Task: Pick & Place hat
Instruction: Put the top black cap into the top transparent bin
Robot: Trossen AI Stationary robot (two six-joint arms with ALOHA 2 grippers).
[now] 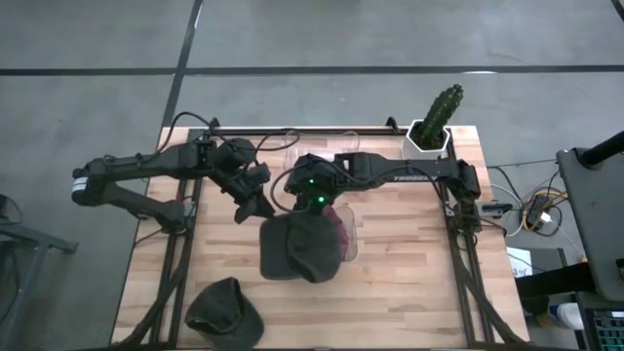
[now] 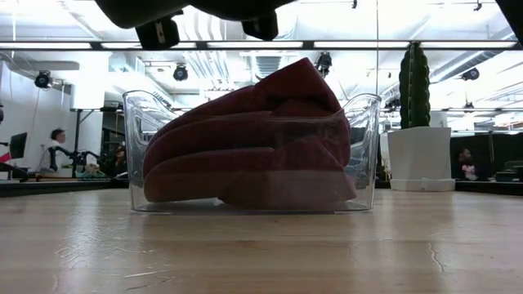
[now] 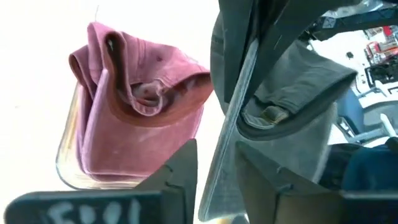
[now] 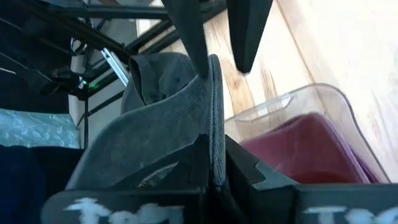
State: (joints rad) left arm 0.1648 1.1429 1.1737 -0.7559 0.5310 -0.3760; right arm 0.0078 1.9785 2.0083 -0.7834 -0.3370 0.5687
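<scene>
Two arms meet over the table's centre. Right gripper (image 4: 211,158) is clamped on a grey hat (image 1: 300,246), holding it up above a clear bin (image 2: 359,122) w/ a maroon hat (image 2: 253,139) inside. Left gripper (image 1: 255,200) hovers just beside, fingers apart. Another dark hat (image 1: 224,310) lies near the front edge.

Readable text: almost none. White lettering on the dark gripper body at the base of the left fingers (image 3: 180,180), cut off and blurred, not legible. Same kind of white lettering at the base of the right fingers (image 4: 214,165), also illegible. No labels readable on the hats, bin or planter.
</scene>
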